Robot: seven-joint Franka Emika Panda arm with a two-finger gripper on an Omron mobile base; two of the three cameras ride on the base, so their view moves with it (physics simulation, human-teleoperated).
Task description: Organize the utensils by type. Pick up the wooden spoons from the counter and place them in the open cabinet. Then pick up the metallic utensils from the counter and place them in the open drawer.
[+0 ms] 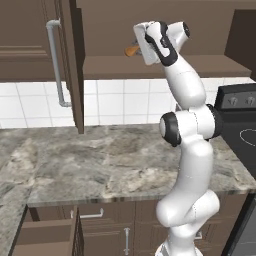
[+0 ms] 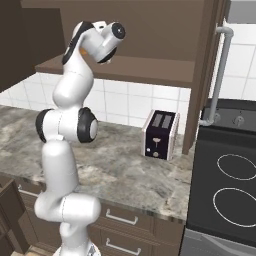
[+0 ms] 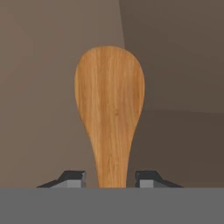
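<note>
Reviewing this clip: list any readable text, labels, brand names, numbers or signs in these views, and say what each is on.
None can be read.
The toaster has a small front control, with no legible marking.
The stove knobs carry no readable numbers.
The wooden spoon between the gripper tips is plain wood grain, with no label.

Wooden spoon (image 3: 109, 113) between the end effector (image 3: 109, 178) fingertips, inside the open cabinet (image 1: 150, 65), above the counter (image 1: 100, 165)

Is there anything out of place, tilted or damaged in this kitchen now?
Nothing stands out. The wooden spoon is whole and sits straight between the gripper's fingertips, up inside the open cabinet. The toaster stands upright on the counter.
</note>
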